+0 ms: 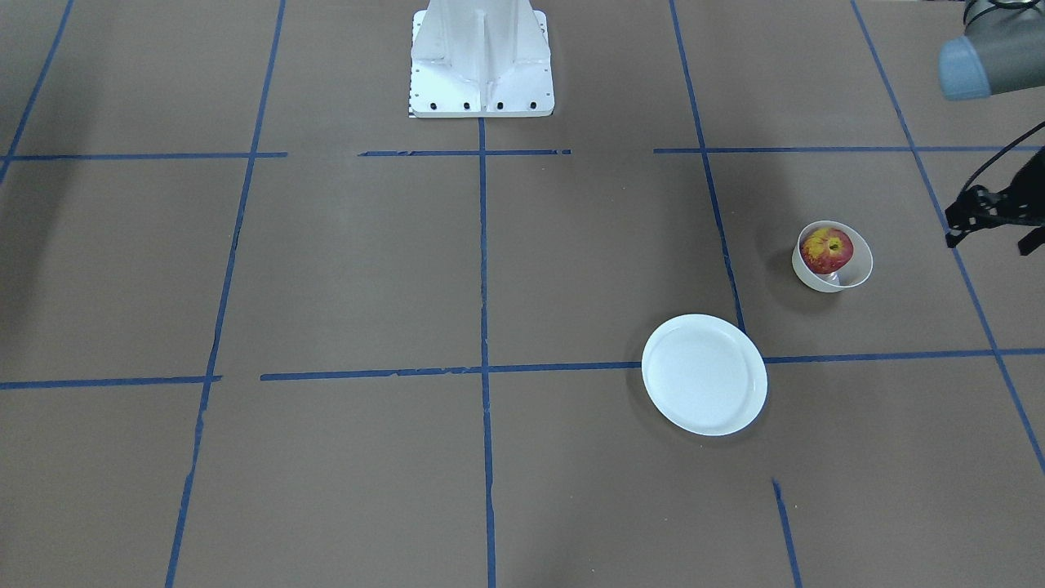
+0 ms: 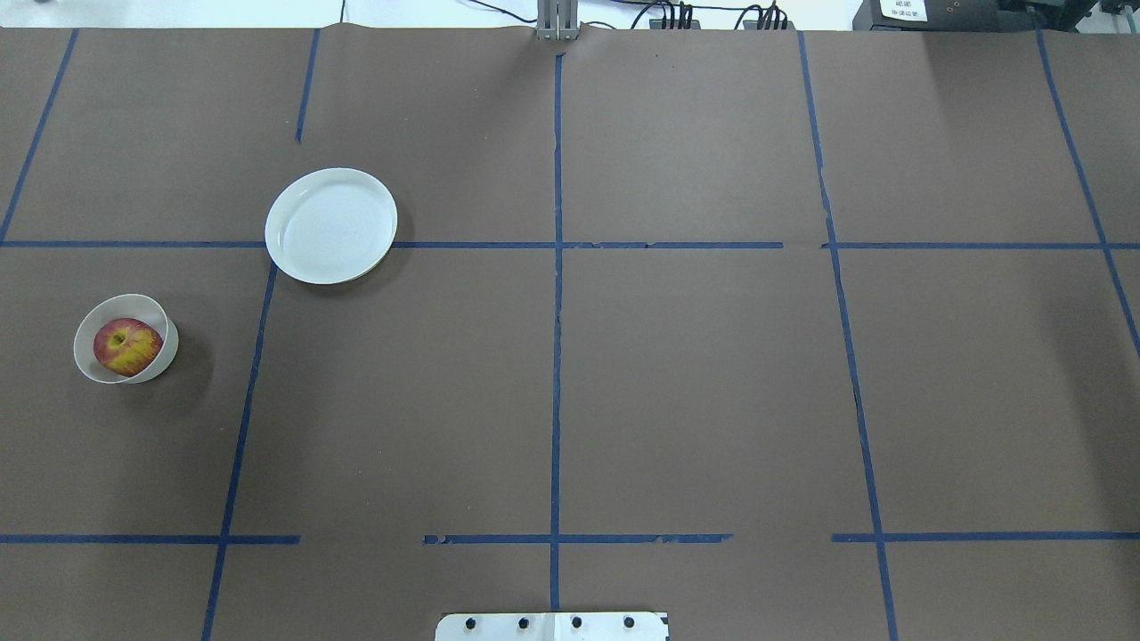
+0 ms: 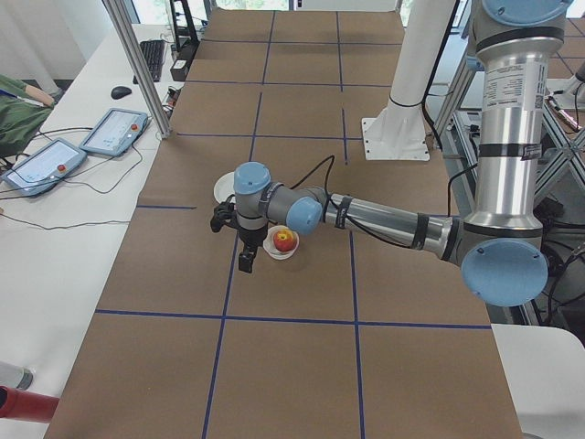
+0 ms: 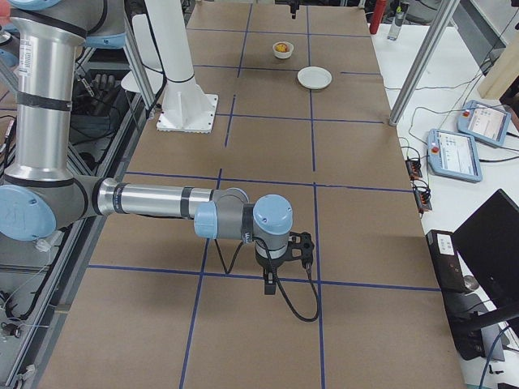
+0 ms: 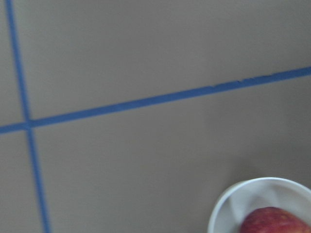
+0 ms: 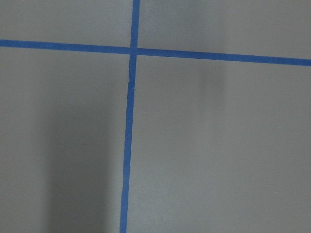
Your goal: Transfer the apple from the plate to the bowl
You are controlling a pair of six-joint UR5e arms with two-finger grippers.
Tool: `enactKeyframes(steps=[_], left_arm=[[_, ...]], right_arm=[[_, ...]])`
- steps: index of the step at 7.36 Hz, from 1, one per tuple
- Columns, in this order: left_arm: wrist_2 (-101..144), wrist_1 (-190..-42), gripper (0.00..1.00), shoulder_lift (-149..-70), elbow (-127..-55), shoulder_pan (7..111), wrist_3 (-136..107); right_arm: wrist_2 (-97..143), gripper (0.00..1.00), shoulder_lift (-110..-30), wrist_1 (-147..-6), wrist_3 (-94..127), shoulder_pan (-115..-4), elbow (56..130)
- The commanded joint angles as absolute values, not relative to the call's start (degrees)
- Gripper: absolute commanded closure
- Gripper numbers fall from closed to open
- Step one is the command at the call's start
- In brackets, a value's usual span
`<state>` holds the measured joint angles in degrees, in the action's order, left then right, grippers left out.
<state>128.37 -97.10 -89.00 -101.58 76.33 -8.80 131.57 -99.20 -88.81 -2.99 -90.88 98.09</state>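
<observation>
The round red-yellow apple (image 2: 127, 346) is sitting inside the deep cream bowl (image 2: 85, 354). Neither my left tool (image 3: 245, 262) nor right tool (image 4: 270, 284) is clenching.

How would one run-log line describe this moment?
apple in bowl | plate empty | left hand apart from bowl | task looks done

The left wrist view's blurred edge cuts off the bowl (image 5: 239, 206) and apple (image 5: 274, 221). The left gripper (image 1: 993, 222) is cropped, jaws open.
</observation>
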Motion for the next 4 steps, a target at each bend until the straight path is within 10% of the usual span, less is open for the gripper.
enactKeyframes(steps=[1, 4], left_arm=[[133.0, -91.3, 0.0, -88.2, -100.6, 86.8, -1.3], [133.6, -91.3, 0.0, -84.5, -98.4, 88.7, -1.2]], right_arm=[[131.6, 0.0, -99.2, -88.8, -3.0, -90.9, 98.1], [131.6, 0.0, -99.2, -88.8, -3.0, -90.9, 98.1]])
